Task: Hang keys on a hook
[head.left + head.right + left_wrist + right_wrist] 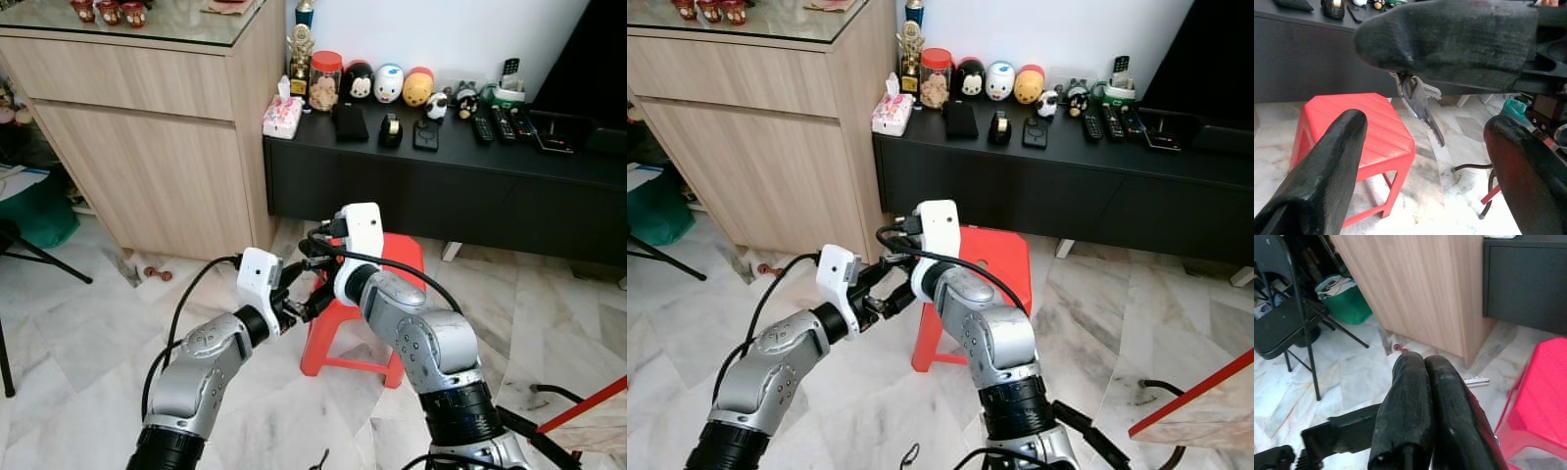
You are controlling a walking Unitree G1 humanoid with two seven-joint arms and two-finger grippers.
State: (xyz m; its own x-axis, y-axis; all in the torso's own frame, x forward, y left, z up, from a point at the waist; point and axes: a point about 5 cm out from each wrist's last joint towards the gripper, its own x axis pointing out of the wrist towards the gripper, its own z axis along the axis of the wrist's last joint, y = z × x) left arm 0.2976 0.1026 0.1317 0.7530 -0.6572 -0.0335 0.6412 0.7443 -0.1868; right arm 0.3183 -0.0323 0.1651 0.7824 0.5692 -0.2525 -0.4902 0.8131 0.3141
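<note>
The keys (1422,105) hang in mid-air above the near-left corner of the red plastic stool (392,257), pinched between the pressed-together fingers of the right end effector (1425,369). In the left wrist view a couple of toothed blades dangle below those fingers, and in the right wrist view one silver blade tip pokes out sideways past them. The left end effector (299,294) sits right against the bunch with its fingers (1327,161) spread wide to either side of the keys and not touching them, so this looks like a hand-over between the two arms.

The bunch should be light, hard and stiff, but loose on its ring, so the blades will swing and twist freely. Smooth metal is slippery between padded fingers. A grip on the heads or the ring itself would leave the ring's opening free for a hook, I'd say, rather than one on a dangling blade.

Beyond the stool runs a low black TV cabinet (431,181) carrying a biscuit jar (324,80), round toy figures (389,83) and remote controls (502,122). A tall wooden cabinet (147,147) stands to the left on the marble floor (78,333). I can't make out any hook from here.
</note>
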